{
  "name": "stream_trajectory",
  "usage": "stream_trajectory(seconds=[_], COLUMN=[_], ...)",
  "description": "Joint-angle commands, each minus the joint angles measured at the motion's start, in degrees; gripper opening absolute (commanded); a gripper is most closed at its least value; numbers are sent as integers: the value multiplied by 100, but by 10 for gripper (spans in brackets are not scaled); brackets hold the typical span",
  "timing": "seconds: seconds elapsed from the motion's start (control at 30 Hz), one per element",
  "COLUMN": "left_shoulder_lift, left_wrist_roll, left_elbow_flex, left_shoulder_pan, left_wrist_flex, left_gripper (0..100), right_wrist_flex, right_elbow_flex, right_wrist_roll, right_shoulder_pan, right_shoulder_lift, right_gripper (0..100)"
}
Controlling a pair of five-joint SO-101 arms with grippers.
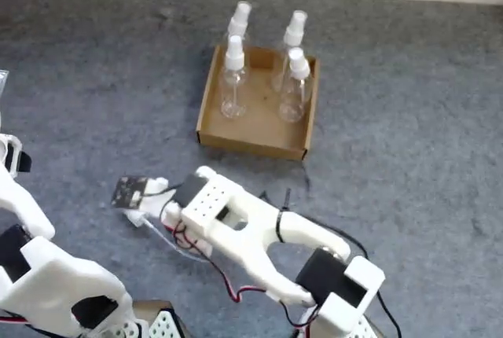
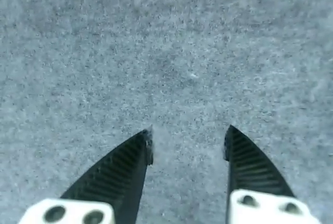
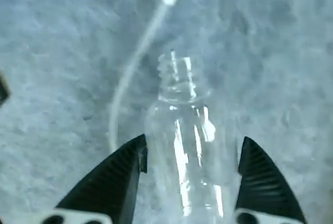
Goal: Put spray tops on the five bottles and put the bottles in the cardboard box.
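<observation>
Four topped bottles (image 1: 236, 78) are stood in the box (image 1: 247, 140). At its seven o'clock an uncapped bottle (image 3: 182, 130), tube (image 3: 135, 62) alongside, is straddled by the wide-spread right gripper (image 3: 192, 151); the left gripper (image 2: 187, 140) is spread, empty.

Four capped clear bottles (image 1: 233, 78) stand in the cardboard box (image 1: 211, 110); the uncapped fifth bottle (image 3: 190, 146) lies outside.

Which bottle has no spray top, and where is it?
Find the cardboard box holding four capped bottles. Come nearer across the grey table to the right gripper; a clear bottle is between its open jaws. Unlike the boxed ones, its threaded neck is bare.
</observation>
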Motion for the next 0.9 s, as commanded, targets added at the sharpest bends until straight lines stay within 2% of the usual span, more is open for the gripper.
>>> stream_trajectory(seconds=[0.0, 0.07, 0.13, 0.23, 0.37, 0.43, 0.53, 0.67, 0.73, 0.87], left_shoulder_lift=[-92, -101, -110, -136, -602, -971, -1508, -1965, -2105, -2211], left_wrist_roll=[-9, 0, 0, 0, -9, -9, -9, 132, 677, 1802], left_elbow_flex=[-224, -224, -224, -295, -277, -277, -268, -119, 198, 910], left_shoulder_pan=[-4, -4, 22, 207, 532, 708, 1138, 2062, 2475, 3196], left_wrist_flex=[-62, -53, -18, 484, 1240, 1670, 2488, 3824, 3974, 3569], left_gripper=[180, 180, 180, 180, 180, 180, 180, 179, 179, 179], right_wrist_flex=[-84, -31, 391, 857, 954, 1288, 1604, 1367, 1174, 655], right_elbow_flex=[-4, -4, -31, -40, 31, 286, 558, 690, 708, 1121], right_wrist_roll=[-9, -18, -273, -598, -844, -976, -580, 44, 387, 914], right_shoulder_pan=[470, 752, 1086, 1631, 2475, 3134, 4286, 5956, 6589, 7371], right_shoulder_lift=[-66, -101, -110, -374, -1464, -2009, -2554, -2677, -2677, -2677], right_gripper=[92, 0, 12, 3, 3, 3, 3, 3, 3, 3])
